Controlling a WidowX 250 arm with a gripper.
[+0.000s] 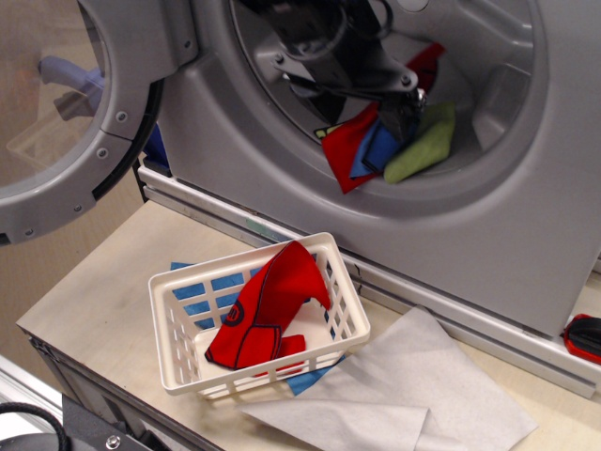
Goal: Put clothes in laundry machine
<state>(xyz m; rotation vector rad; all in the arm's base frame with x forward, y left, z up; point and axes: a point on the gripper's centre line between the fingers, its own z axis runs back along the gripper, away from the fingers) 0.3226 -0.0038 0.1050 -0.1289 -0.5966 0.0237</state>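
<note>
A: Where is the gripper [406, 105]?
B: Inside the laundry machine [488, 188], over red, blue and green clothes [387, 143] near the drum's lower rim. I cannot tell its jaw state.
A: What else is there?
B: A red cloth [266, 308] hangs over the basket [183, 376] edge; the door [66, 113] is swung wide.
</note>
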